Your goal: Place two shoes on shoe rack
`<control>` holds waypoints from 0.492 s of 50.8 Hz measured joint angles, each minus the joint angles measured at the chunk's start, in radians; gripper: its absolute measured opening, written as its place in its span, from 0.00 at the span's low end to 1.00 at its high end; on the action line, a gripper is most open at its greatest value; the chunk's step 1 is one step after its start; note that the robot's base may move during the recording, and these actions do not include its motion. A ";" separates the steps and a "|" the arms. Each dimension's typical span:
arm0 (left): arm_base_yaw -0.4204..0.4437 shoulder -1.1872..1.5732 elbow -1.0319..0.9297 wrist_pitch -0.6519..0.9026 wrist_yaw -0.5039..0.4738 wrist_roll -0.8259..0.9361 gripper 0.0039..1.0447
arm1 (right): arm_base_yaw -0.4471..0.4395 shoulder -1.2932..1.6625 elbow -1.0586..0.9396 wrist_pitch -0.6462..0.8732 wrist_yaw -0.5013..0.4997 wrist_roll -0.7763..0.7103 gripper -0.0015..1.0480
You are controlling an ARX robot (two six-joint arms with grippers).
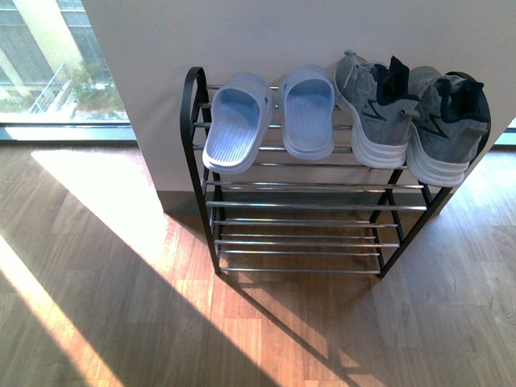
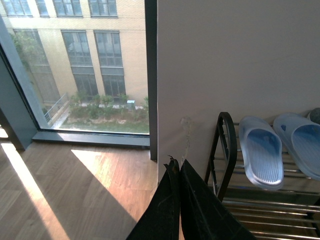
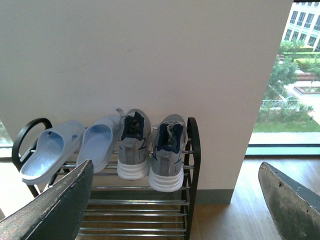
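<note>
On the top tier of the shoe rack [image 1: 196, 121], 4 shoes sit in a row against the white wall [image 1: 266, 36]. From the left: 1 pale blue slide [image 1: 236, 122], a 2nd slide [image 1: 307, 111] just beside it, then 1 grey sneaker [image 1: 369, 113] and a 2nd sneaker [image 1: 446, 129] at the right end, heels overhanging the front rod. The lower tiers hold nothing. The left gripper [image 2: 179, 167] has its fingers pressed together, grasping nothing. The right gripper [image 3: 175, 197] is spread wide, released, facing the sneakers.
</note>
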 joint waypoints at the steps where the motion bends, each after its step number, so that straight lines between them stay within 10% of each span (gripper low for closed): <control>1: 0.001 -0.015 0.000 -0.009 0.000 0.000 0.01 | 0.000 0.000 0.000 0.000 0.000 0.000 0.91; 25: 0.004 -0.307 -0.001 -0.278 0.009 0.000 0.01 | 0.000 0.000 0.000 0.000 0.000 0.000 0.91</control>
